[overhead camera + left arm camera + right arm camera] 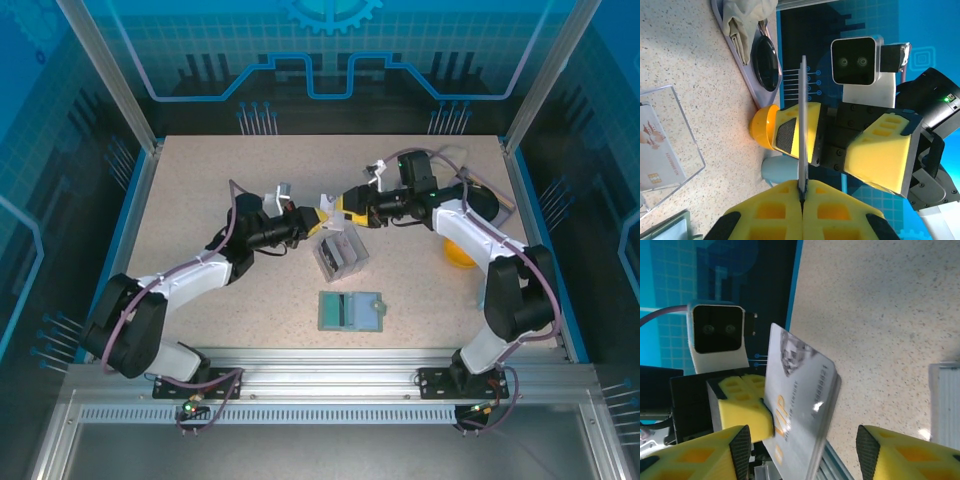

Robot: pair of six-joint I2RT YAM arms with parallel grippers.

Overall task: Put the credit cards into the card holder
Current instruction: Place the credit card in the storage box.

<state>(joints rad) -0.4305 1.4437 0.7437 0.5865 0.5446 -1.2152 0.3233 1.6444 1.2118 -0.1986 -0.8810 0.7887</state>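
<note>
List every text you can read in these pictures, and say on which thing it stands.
"VIP": gold letters, lying sideways, on the silver card.
Small print and raised digits on the same card: too blurred to read.
Print on the pale card in the box: too small to read.

The left black-and-white arm (200, 272) and the right black-and-white arm (478, 232) reach from the near edge of the speckled beige table (200, 170) and meet over its middle, wrists facing each other. The left yellow-fingered gripper (801, 195) is clamped on a thin pale plastic card (800, 390) — the right yellow-fingered gripper (804, 445) stands wide, one finger on each side of it.
</note>
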